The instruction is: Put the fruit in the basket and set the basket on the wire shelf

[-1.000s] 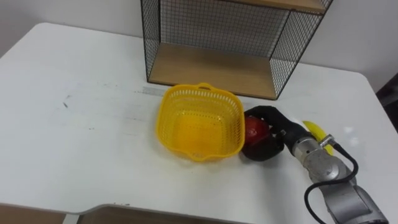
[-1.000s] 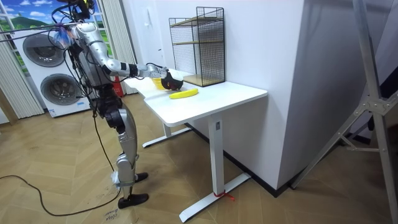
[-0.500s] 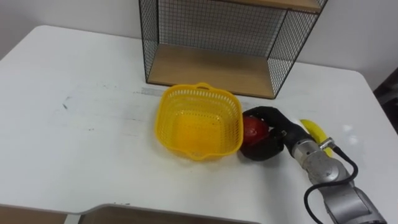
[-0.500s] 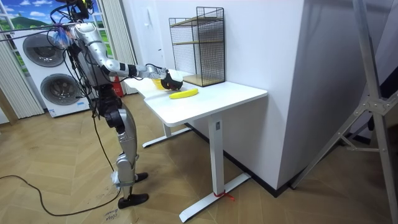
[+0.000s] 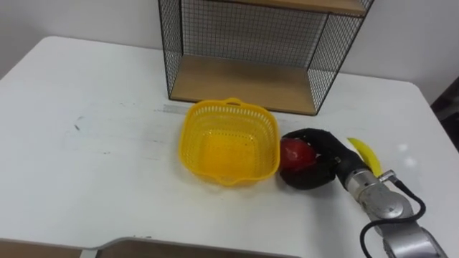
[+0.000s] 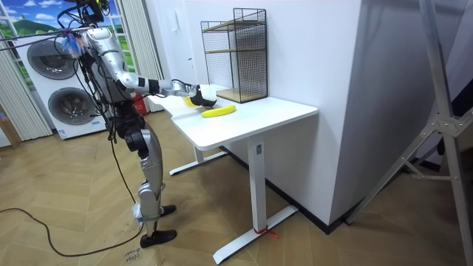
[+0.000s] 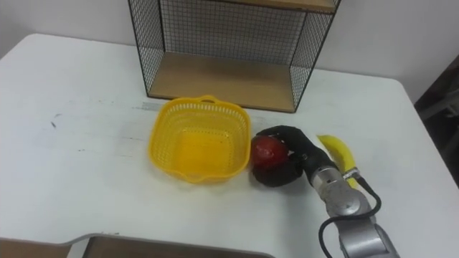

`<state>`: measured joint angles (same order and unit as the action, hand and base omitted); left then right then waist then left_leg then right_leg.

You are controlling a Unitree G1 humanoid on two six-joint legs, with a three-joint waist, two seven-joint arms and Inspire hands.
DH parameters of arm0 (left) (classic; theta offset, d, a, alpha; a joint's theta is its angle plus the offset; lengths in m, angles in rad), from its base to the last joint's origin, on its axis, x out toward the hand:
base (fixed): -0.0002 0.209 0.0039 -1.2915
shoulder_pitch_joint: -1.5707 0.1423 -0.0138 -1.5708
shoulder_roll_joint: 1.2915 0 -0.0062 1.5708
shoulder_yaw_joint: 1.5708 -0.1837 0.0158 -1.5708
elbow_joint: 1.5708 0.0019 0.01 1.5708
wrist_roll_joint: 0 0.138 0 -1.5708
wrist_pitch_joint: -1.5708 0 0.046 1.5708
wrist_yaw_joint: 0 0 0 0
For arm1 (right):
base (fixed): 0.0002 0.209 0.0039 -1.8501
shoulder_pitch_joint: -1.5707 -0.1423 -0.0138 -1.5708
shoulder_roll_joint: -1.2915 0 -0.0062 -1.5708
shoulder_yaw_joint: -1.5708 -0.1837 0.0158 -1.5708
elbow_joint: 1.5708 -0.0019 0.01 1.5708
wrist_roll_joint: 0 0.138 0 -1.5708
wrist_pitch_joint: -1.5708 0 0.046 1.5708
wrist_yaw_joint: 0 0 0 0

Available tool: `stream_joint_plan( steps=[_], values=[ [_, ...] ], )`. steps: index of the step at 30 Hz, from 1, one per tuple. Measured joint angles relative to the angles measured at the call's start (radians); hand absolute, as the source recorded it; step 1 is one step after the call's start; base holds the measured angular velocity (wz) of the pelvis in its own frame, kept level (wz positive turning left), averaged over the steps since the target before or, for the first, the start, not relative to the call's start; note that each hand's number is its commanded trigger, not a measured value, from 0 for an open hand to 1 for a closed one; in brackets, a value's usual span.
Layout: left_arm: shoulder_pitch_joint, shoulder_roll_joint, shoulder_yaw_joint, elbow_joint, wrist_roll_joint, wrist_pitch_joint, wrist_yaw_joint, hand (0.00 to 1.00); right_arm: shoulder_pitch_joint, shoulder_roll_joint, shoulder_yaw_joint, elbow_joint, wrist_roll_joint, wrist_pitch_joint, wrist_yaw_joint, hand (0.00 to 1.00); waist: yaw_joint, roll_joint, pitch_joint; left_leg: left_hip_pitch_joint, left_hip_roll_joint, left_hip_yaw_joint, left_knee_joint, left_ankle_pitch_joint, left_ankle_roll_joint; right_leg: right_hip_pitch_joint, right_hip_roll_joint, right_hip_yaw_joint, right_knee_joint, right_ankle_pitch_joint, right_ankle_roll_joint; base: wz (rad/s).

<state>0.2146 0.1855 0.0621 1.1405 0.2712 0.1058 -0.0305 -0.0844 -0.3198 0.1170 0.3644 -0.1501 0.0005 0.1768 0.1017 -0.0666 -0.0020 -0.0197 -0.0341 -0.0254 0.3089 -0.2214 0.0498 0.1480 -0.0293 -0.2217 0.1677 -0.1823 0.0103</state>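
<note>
Well, the right hand (image 5: pixel 320 160) grips the red apple (image 5: pixel 293 153) with curled fingers, the empty yellow basket (image 5: pixel 228 143) just to its left, presumably for a short lift in.

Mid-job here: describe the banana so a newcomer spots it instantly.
On the white table, a yellow plastic mesh basket sits before the black wire shelf. Right of it, the right hand grips a round red fruit; the curved yellow banana lies just beside that wrist, the only loose fruit.

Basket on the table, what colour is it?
The basket is yellow, clearest in the left eye view.
</note>
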Motion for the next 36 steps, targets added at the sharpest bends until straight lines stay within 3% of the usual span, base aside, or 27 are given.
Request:
stream_joint_plan(
  steps=[12, 18, 26, 36],
  values=[
    [0.019, 0.003, 0.014, -0.002, -0.001, -0.004, 0.000, 0.00, 0.024, -0.007, -0.088, -0.001, -0.007, 0.005, -0.026, 1.00, -0.047, -0.003, -0.0005, 0.007, -0.013, 0.001, -0.002, 0.004, 0.004, 0.008, -0.005, 0.025, -0.015, -0.009, 0.002, -0.02],
    [0.009, 0.003, 0.015, 0.002, -0.003, -0.005, 0.000, 0.00, 0.024, -0.006, -0.149, -0.079, -0.016, 0.008, -0.064, 1.00, -0.045, -0.004, -0.0015, 0.010, -0.012, 0.007, -0.010, 0.003, 0.004, 0.007, -0.004, 0.028, -0.016, -0.009, 0.002, 0.00],
    [0.003, 0.003, 0.015, 0.010, -0.004, -0.020, -0.023, 0.00, 0.024, -0.007, -0.151, -0.184, -0.012, 0.007, -0.071, 1.00, -0.043, 0.004, 0.0045, 0.011, -0.011, 0.008, -0.018, 0.003, 0.003, 0.004, -0.004, 0.029, -0.015, -0.008, 0.001, 0.00],
    [-0.004, 0.000, 0.014, 0.009, 0.007, -0.024, -0.042, 0.00, -0.015, -0.008, -0.148, -0.253, -0.017, 0.008, -0.069, 1.00, -0.032, 0.002, 0.0053, -0.004, 0.001, 0.022, -0.016, 0.003, 0.003, -0.027, -0.004, 0.031, 0.002, -0.007, 0.000, -0.04]
  ],
)
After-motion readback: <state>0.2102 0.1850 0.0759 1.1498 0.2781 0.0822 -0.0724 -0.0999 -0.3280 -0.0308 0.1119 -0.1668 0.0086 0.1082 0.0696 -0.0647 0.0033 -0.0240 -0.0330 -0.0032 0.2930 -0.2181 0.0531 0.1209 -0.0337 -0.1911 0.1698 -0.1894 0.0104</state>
